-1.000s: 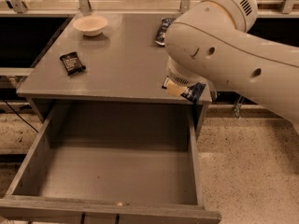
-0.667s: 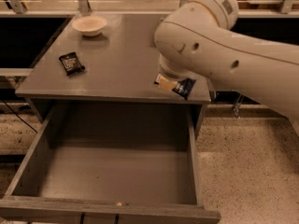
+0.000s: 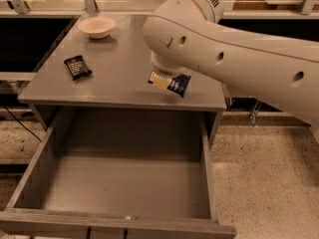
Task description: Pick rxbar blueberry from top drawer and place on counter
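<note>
The rxbar blueberry (image 3: pixel 178 83), a dark-blue wrapped bar with my tan gripper finger across it, pokes out from under my large white arm (image 3: pixel 234 49). It hangs just above the right front part of the grey counter (image 3: pixel 124 59). My gripper (image 3: pixel 163 76) is mostly hidden under the arm's wrist and is shut on the bar. The top drawer (image 3: pixel 124 183) is pulled out below the counter, and its grey floor shows nothing on it.
A black wrapped bar (image 3: pixel 77 66) lies on the counter's left side. A small white bowl (image 3: pixel 97 26) stands at the back left. The arm covers the counter's right back corner. Speckled floor (image 3: pixel 264 173) lies to the right of the drawer.
The arm has swung left and slightly back over the counter. The blue bar moved with it, from near the right front corner toward the middle.
</note>
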Available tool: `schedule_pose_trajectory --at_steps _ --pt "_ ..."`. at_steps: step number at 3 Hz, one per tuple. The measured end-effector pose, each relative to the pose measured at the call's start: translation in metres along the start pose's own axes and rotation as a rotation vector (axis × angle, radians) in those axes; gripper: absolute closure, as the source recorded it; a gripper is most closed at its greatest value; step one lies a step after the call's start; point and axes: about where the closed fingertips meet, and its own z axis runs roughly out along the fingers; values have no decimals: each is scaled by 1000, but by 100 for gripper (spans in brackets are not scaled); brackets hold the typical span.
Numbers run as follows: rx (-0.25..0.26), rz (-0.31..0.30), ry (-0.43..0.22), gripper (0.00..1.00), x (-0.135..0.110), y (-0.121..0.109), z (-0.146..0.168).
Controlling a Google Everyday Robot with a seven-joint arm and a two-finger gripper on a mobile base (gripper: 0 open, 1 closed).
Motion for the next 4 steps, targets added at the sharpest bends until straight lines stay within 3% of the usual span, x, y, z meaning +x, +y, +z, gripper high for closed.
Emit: schedule_pose_trajectory --at_steps 1,2,4 --pt "-7 -53 -16 100 -22 -3 8" --pt "-7 -54 -16 100 -22 -3 9" --pt "-63 -94 -54 100 -43 14 37"
